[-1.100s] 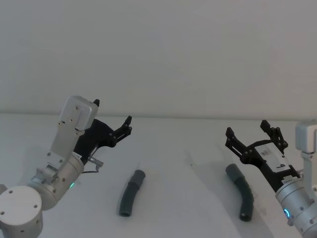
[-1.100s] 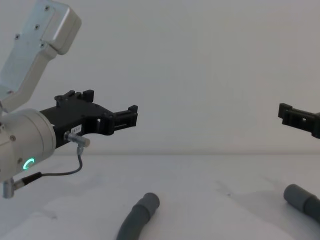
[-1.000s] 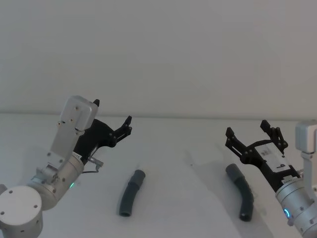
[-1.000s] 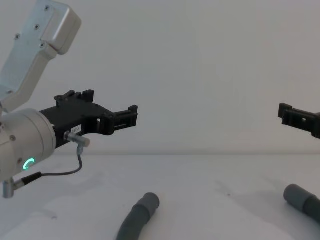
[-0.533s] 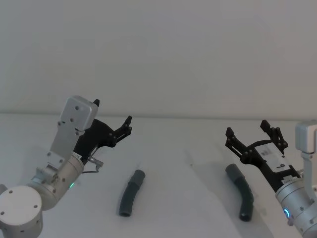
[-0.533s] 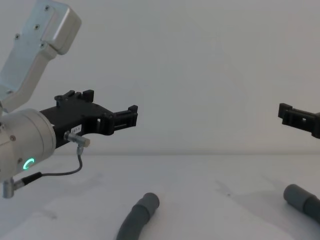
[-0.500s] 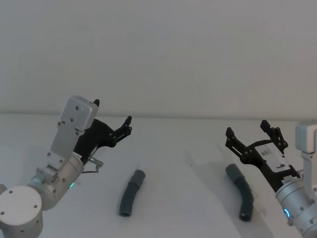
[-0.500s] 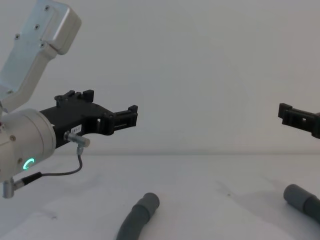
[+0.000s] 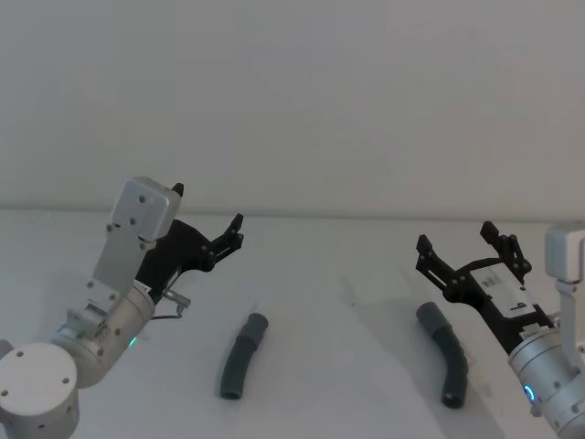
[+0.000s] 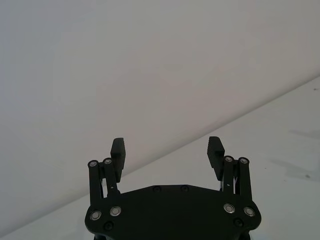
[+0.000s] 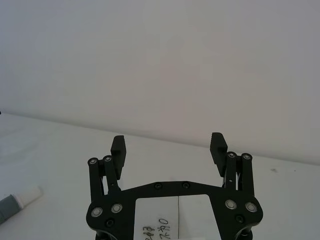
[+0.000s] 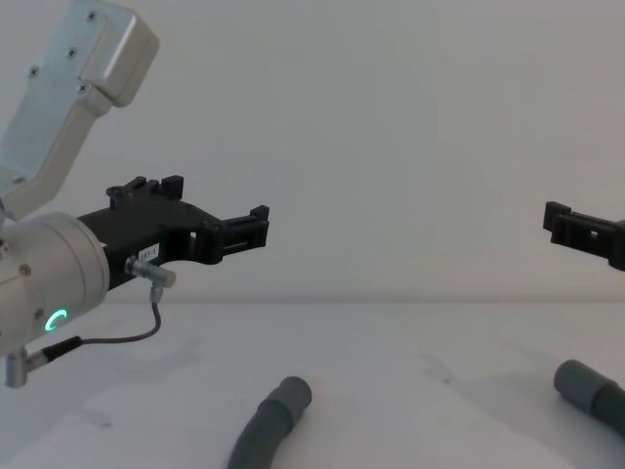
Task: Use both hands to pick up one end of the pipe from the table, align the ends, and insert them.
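You saw nothing change over the last second or so. The left gripper (image 9: 208,206) hung where it had been, above the bench (image 9: 320,247) towards its left edge, and its fingers (image 10: 216,150) were spread just as wide. The right gripper (image 9: 455,236) was as it had been near the right edge, equally open. Neither of the two dark grey pipe lengths, left (image 9: 239,357) and right (image 9: 448,352), shifted or turned on the bench, and neither gripper touched them.
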Motion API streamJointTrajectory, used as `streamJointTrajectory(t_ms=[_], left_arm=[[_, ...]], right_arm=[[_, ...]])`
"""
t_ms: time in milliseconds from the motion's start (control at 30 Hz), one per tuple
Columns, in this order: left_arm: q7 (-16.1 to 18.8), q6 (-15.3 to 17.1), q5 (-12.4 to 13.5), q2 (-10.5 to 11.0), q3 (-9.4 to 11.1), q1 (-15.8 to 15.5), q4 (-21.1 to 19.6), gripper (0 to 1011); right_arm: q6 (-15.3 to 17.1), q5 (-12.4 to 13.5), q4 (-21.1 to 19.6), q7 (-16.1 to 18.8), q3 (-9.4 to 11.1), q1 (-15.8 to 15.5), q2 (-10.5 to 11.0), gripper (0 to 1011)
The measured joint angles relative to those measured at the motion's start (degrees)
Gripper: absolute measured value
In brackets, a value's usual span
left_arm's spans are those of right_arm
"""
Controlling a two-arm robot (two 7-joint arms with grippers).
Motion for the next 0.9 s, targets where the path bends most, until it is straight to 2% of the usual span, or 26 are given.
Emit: streamJointTrajectory(t_ms=[900], left_arm=[[0.0,0.0,0.0,0.0,0.0,0.0,0.0,1001]], right_arm=[[0.0,0.0,0.0,0.0,0.0,0.0,0.0,1002]])
